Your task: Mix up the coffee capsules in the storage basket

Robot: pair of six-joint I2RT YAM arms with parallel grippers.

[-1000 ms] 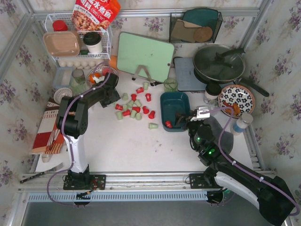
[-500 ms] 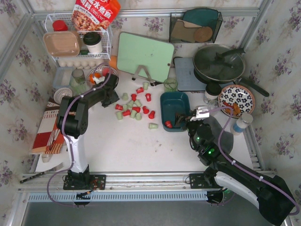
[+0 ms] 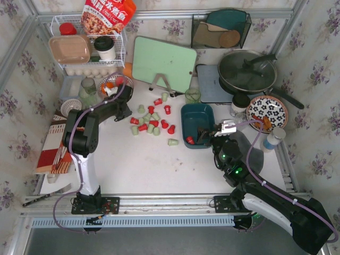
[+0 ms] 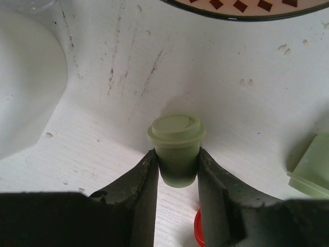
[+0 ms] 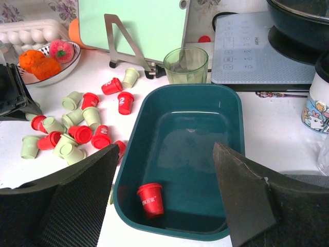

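Left wrist view: pale green capsule (image 4: 176,131), wide end outward, long axis along the claw, is pinched in the left claw (image 4: 176,154); right claw (image 5: 165,149) is held wide, empty.

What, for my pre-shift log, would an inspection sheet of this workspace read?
Surface: white table, scuffed and streaked.
Job's things: storage basket holds one red capsule; other coffee capsules loose on the table.
Clutter: cutting board, glass cup, pan.
Grippers: left gripper pinching a green capsule; right gripper open above the basket.
Cables: purple cables along both arms.
Surroundings: floral wallpaper, metal frame.
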